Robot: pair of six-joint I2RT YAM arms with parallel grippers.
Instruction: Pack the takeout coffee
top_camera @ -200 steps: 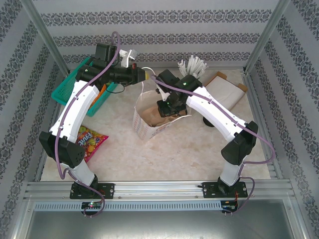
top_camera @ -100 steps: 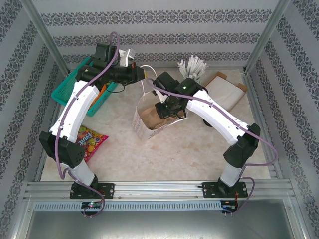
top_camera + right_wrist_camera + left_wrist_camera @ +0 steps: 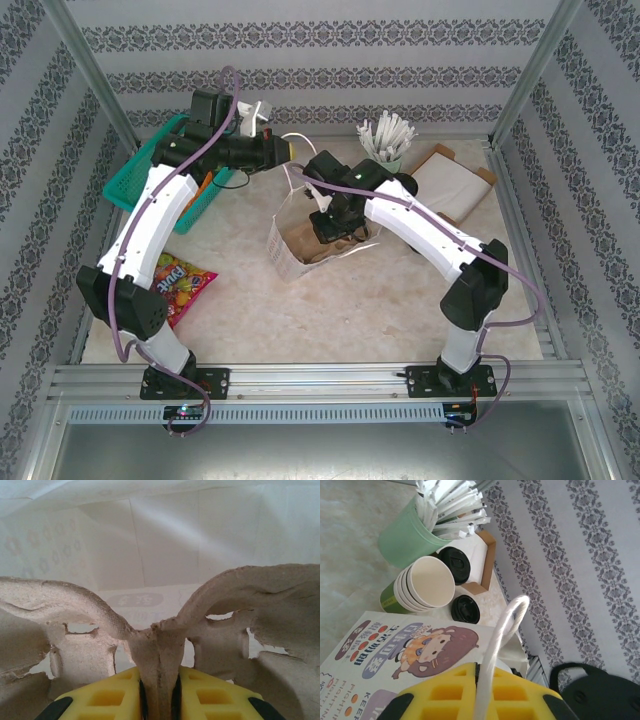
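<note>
Takeout coffee, place: the takeout coffee (image 3: pixel 466 609) stands on the bench (image 3: pixel 350 540) outside the paper bag (image 3: pixel 395 650), just past the bag's far edge and just beside the cup stack (image 3: pixel 422 585).
Takeout coffee, facing: its round black lid faces the left wrist camera, the same way as the mouths of the stacked cups. Its long axis runs away from that camera. The body is hidden under the lid, so I cannot tell whether it tilts.
Count, black lids: two. The second lid (image 3: pixel 455 562) leans against a flat white pack (image 3: pixel 475 555); whether a cup sits under it cannot be told.
Count, stacked cups: one nested stack, lidless, with at least four rims showing.
Count, others: one green holder (image 3: pixel 405 535) full of white wrapped sticks, one green basket (image 3: pixel 150 175), one sweets packet (image 3: pixel 180 280), one pulp tray (image 3: pixel 100 615).
Left arm: it rises from its base and bends at the elbow near the left edge. The forearm then slants away to the back and a little right, and the wrist and gripper run to the right, towards the bag's handle.
Left pincer: the left pincer (image 3: pixel 480 680) is clenched on the bag's white rope handle (image 3: pixel 507 620), which loops up out from between the yellow fingers.
Right arm: from an elbow at the right it slants up and left, with the wrist turned down into the bag's mouth.
Right pincer: the right pincer (image 3: pixel 159 690) is inside the bag and grasps the pulp tray's middle ridge between both fingers.
</note>
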